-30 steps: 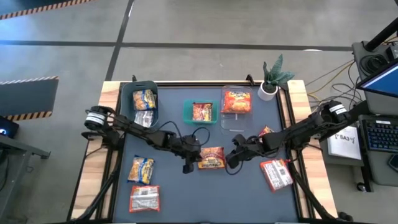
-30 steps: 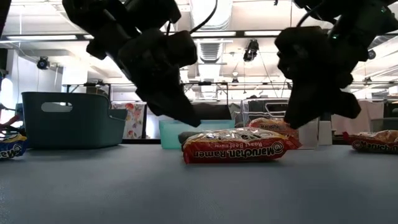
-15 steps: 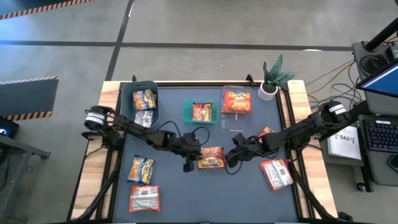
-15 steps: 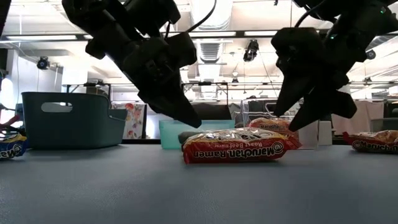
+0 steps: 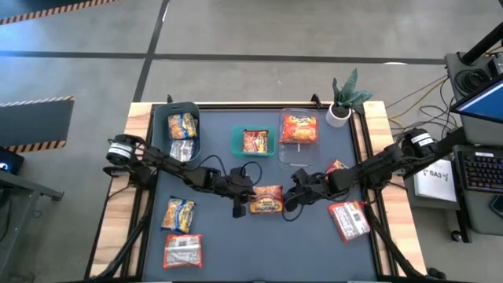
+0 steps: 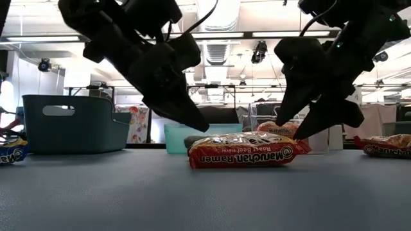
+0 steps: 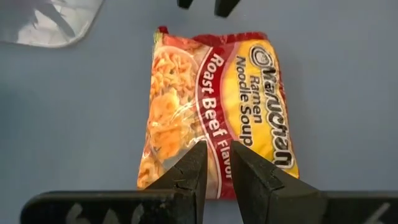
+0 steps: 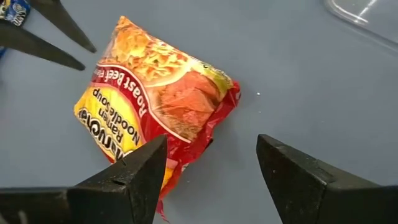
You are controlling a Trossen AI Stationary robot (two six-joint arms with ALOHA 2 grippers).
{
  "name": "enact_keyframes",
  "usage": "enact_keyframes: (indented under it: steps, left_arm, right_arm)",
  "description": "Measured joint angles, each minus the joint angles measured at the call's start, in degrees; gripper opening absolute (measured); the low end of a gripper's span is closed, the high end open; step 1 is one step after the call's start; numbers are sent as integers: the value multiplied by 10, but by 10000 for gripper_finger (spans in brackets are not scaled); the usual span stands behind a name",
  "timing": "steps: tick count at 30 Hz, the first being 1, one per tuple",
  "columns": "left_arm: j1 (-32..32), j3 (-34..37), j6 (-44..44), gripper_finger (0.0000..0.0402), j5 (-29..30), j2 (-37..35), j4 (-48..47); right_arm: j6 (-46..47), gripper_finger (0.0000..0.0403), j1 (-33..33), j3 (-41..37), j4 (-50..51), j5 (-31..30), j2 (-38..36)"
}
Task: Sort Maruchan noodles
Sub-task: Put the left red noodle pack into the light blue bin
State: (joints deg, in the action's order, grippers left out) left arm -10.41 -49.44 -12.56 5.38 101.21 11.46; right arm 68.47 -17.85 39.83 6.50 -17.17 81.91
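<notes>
Roast Beef packet (image 5: 267, 200): flat at mid-counter (image 5: 220, 244), between both tools.
Right tool (image 8: 211, 163): released, fingers spread, hovering at one end.
Left tool (image 7: 216, 163): nearly clenched, empty, at the other end.

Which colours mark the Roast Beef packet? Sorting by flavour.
Red and yellow with orange noodles, on the Roast Beef packet; clearest in the left wrist view.

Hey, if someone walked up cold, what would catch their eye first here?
The Roast Beef ramen packet lying mid-table, flanked by both arms. The right hand hangs open at its one end, and the left hand, fingers nearly together, points at the other. Behind it stands a dark teal bin holding two more packets.
</notes>
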Motion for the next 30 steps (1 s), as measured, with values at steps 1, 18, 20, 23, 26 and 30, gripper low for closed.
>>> enact_keyframes:
  steps: [1, 18, 20, 23, 26, 30]
  left_arm:
    - [0, 7, 0, 52, 0, 0, 15]
    - [0, 62, -22, 52, 2, 16, 106]
    - [0, 62, -31, 52, -1, 24, 106]
    - [0, 62, -45, 52, -3, 33, 106]
    - [0, 62, -59, 52, -4, 37, 106]
    - [0, 61, -69, 52, -10, 43, 106]
  right_arm:
    - [0, 240, 0, 0, 0, 0, 1]
    - [-24, 247, 0, -7, -97, 26, 50]
    - [-25, 247, 0, -7, -106, 26, 55]
    - [-25, 247, 0, -7, -112, 26, 63]
    - [-30, 246, 0, -7, -137, 26, 74]
    - [-42, 245, 0, -8, -177, 26, 84]
